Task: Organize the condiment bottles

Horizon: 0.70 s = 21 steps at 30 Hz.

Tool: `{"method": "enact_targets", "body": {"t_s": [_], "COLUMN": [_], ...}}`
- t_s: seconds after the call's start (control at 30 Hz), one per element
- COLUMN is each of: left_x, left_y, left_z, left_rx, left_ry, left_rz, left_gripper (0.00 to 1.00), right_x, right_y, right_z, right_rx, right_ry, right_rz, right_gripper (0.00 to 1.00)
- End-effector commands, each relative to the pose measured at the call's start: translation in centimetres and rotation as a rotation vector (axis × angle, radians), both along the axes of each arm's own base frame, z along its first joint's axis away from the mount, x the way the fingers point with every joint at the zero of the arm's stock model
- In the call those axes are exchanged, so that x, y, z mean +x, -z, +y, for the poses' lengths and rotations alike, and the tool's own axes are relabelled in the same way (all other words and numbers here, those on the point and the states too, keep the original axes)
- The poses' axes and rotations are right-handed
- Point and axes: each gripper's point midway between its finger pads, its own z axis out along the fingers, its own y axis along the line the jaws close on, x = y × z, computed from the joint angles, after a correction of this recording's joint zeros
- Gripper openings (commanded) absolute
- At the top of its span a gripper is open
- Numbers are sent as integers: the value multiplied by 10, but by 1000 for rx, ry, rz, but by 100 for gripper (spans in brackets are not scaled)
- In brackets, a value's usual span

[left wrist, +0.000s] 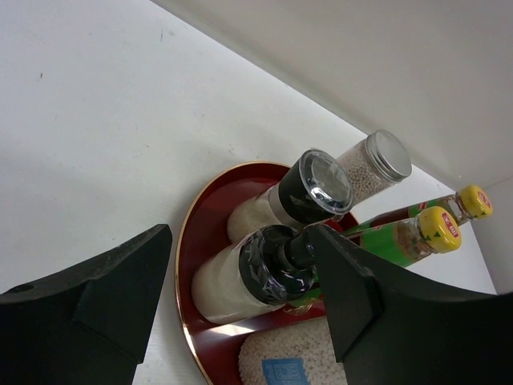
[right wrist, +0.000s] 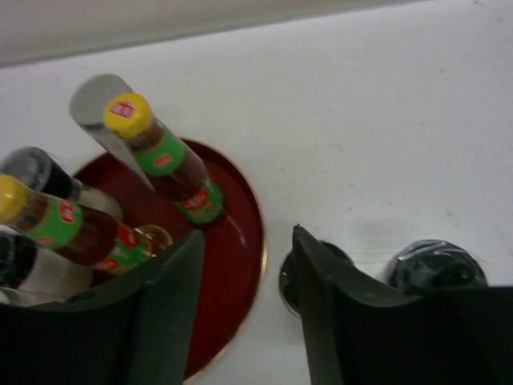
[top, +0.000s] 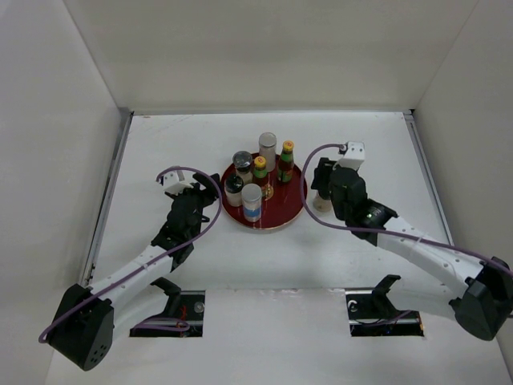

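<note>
On the round red tray [top: 282,215] six condiment bottles already stand close together. They are two sauce bottles [top: 286,160] of dark liquid with yellow caps, two black-capped shakers [top: 241,164] of white grains, a silver-capped shaker [top: 267,148] of pale beads and a white blue-labelled jar [top: 252,200]. Two more sit on the table [right wrist: 385,120] beside the tray's right rim: the near stray bottle [right wrist: 290,281] and the far stray bottle [right wrist: 437,269], both black-capped.

I judge fetching these to be the step in hand. My right claw [right wrist: 247,241] hangs spread wide and empty over the near one. Its cap lies mostly under one finger, so I must shift sideways, drop, close, then lift it over the rim. My left claw [left wrist: 240,237] gapes empty at the tray's left side.
</note>
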Motion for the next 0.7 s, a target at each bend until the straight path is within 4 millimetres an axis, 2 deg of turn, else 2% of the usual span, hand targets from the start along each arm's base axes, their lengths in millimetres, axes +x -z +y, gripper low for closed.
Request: {"method": "enact_targets", "body": {"t_s": [0.0, 0.07, 0.2, 0.43, 0.67], "left_x": [-1, -2, -3, -2, -2], "left_y": [-16, -20, -17, -15, -14], "left_z": [-2, 0, 0, -2, -2], "left_rx": [-40, -46, -43, -40, -41], "left_ry": [11, 5, 8, 11, 13], "left_rz": [-55, -67, -60, -52, -52], "left_gripper": [70, 70, 70, 70, 70], "right_x": [-7, -7, 1, 12, 18], "right_y": [32, 42, 56, 85, 101], "right_z": [-20, -19, -13, -19, -23], "right_rx": [-24, -29, -44, -90, -131], "right_ry": [74, 71, 49, 71, 93], "right_rz": [98, 122, 157, 224, 259], "right_gripper": [66, 78, 84, 86, 87]}}
